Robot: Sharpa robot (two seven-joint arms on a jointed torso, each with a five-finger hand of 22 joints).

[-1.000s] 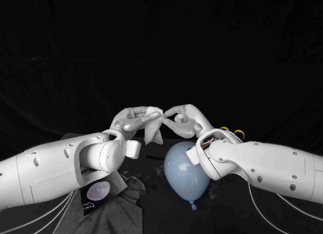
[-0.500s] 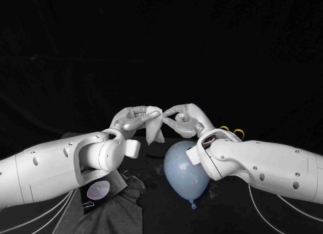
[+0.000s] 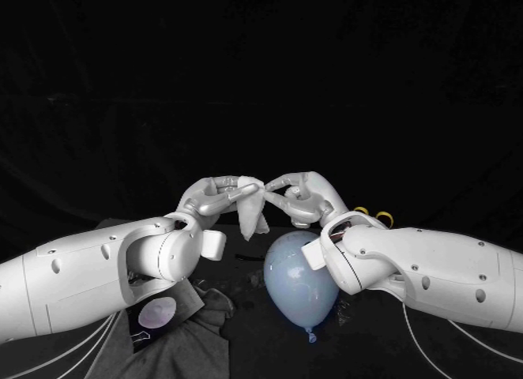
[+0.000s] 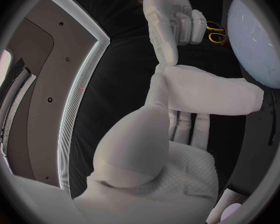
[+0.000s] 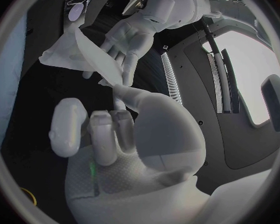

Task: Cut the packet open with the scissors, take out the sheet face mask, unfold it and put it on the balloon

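Note:
The white sheet face mask (image 3: 255, 215) hangs folded in the air between my two hands, above the pale blue balloon (image 3: 302, 283) that lies on the table. My left hand (image 3: 216, 194) pinches the mask's upper edge. My right hand (image 3: 300, 195) faces it and pinches the same top corner with its fingertips. In the left wrist view the mask (image 4: 210, 95) lies across my left hand's fingers (image 4: 182, 125), with the right hand (image 4: 171, 27) and the balloon (image 4: 258, 40) beyond. The right wrist view shows the mask (image 5: 82, 57) between the left hand (image 5: 135, 35) and the right hand (image 5: 112, 127).
The scissors with yellow handles (image 3: 375, 213) lie behind my right forearm, also visible as scissors (image 4: 216, 32) beside the balloon. The opened packet (image 3: 157, 311) rests on a crumpled grey cloth (image 3: 205, 343) at the front left, under my left arm.
Both hands stay together at the mask's top corner, almost still. The hanging mask has drawn slightly narrower and swung a little.

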